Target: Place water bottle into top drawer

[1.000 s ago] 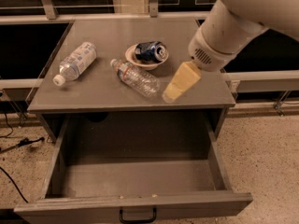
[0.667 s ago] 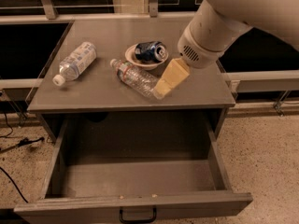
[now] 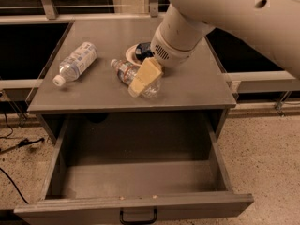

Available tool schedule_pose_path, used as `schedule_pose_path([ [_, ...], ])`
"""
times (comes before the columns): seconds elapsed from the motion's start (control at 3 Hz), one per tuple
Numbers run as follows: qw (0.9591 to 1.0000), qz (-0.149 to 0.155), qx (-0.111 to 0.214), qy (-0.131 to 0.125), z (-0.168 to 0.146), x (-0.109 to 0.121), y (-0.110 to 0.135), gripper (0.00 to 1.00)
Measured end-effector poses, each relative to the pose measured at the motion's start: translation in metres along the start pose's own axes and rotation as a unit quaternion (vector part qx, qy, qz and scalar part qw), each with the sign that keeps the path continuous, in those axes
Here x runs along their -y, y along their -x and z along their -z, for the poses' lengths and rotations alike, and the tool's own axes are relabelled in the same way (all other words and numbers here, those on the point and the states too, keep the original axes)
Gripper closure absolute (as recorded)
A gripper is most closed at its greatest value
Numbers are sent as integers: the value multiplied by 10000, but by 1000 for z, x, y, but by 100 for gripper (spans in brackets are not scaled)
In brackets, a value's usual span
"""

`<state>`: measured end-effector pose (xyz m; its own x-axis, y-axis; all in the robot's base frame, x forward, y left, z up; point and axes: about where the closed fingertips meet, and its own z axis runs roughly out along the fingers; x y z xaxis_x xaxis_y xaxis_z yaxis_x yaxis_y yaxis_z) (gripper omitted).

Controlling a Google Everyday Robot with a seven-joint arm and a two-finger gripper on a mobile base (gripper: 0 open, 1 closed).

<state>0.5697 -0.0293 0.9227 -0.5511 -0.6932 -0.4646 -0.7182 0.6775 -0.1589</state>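
Note:
The water bottle [image 3: 127, 73], clear and ribbed with a red-and-white band near its neck, lies on its side in the middle of the grey cabinet top [image 3: 197, 86]. My gripper [image 3: 140, 86] hangs over the bottle's right half and covers it; its cream finger [image 3: 146, 76] points down and left. The top drawer [image 3: 133, 204] is pulled wide open below, with a grey front panel and a small black handle [image 3: 138, 217].
A second bottle with a white and light-blue label [image 3: 76, 62] lies at the left of the top. A small bowl [image 3: 131, 52] holding a dark blue can [image 3: 142, 50] sits behind the gripper. Cables [image 3: 18, 144] lie on the floor at left.
The arm has swung left, bringing the gripper from beside the water bottle's right end to directly over it. The bottles, bowl and drawer have not moved.

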Motion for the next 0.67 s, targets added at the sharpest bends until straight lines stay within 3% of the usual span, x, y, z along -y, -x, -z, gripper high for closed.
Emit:
schedule_pose_path([
  [0.67, 9990, -182, 64, 408, -39, -14, 16, 0],
])
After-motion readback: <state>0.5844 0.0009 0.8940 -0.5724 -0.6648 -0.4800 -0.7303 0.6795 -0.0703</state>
